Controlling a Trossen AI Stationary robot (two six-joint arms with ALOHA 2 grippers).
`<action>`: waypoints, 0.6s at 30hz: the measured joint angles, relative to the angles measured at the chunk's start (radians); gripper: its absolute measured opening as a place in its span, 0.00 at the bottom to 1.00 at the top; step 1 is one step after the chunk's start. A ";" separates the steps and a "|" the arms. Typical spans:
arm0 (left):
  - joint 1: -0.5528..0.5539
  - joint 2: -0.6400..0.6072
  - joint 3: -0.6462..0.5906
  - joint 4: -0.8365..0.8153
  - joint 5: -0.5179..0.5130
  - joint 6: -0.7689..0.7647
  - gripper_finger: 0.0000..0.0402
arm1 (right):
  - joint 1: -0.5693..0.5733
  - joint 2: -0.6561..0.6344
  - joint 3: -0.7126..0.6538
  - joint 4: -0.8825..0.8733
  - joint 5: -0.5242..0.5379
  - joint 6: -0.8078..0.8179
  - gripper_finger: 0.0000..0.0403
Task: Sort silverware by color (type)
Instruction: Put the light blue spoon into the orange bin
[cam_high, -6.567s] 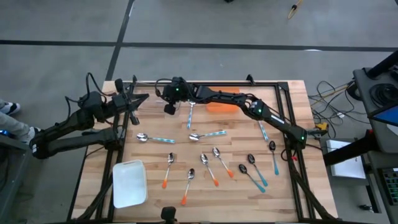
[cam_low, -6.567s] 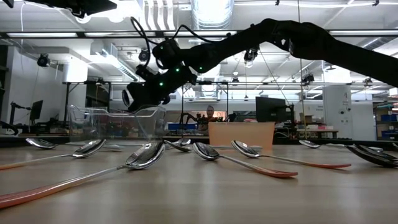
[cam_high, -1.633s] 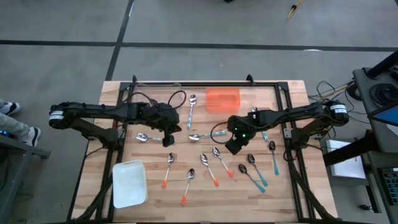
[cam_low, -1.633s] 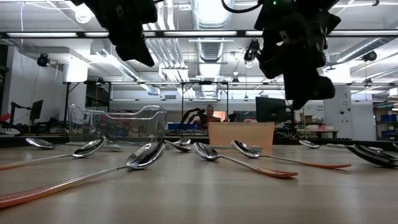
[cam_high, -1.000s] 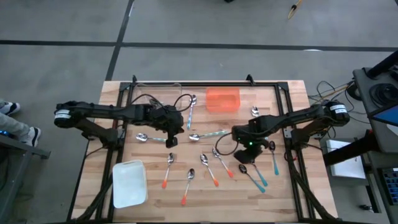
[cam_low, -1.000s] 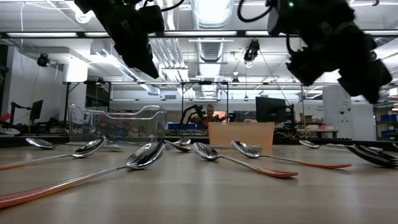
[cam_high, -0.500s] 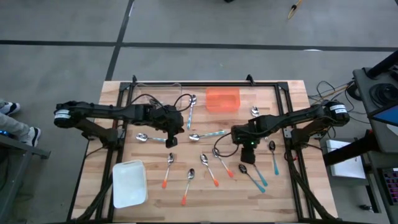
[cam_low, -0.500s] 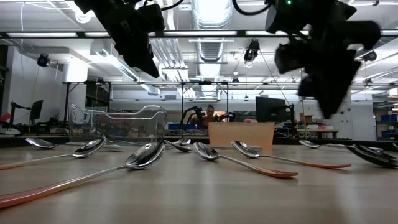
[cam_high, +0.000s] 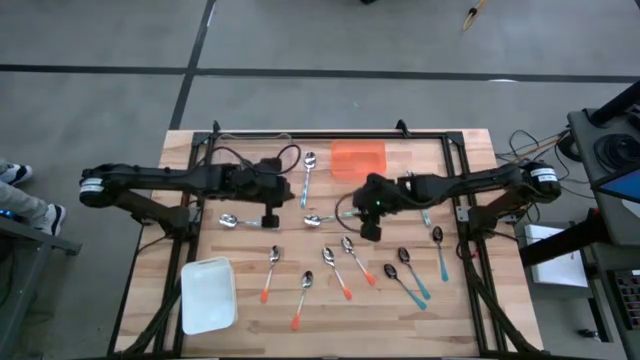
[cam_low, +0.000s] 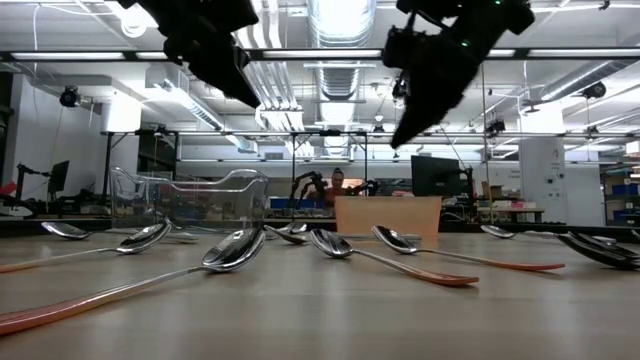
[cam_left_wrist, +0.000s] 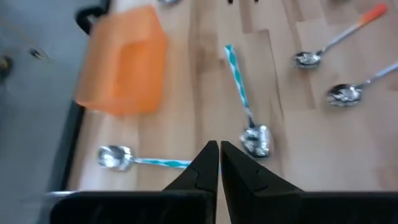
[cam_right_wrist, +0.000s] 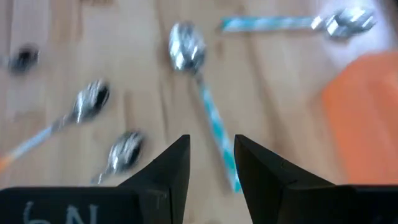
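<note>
High view: glossy metal spoons (cam_high: 335, 271) on pale plank table (cam_high: 470, 310), left gripper (cam_high: 270, 217) pressed together, right gripper (cam_high: 368, 231) spread.

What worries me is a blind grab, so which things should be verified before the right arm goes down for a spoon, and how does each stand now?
1. Right pincer open: ok.
2. Target centred: the light-blue-handled spoon lies ahead, but its handle runs close to one finger: not ok.
3. Other spoons apart from the target: ok.
4. Left pincer shut with nothing in it: ok.
5. Both pincers apart from each other and well above the table: ok.
6. Contents of the orange bin: cannot tell.
</note>
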 joint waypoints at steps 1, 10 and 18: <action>0.003 -0.010 0.000 0.005 -0.001 0.017 0.00 | -0.009 0.007 0.010 0.012 0.000 -0.007 0.29; 0.011 -0.115 -0.063 0.112 0.009 0.089 0.00 | -0.057 0.175 0.188 -0.040 -0.003 -0.118 0.29; 0.015 -0.222 -0.159 0.145 -0.016 0.079 0.00 | -0.064 0.356 0.366 -0.200 -0.003 -0.180 0.29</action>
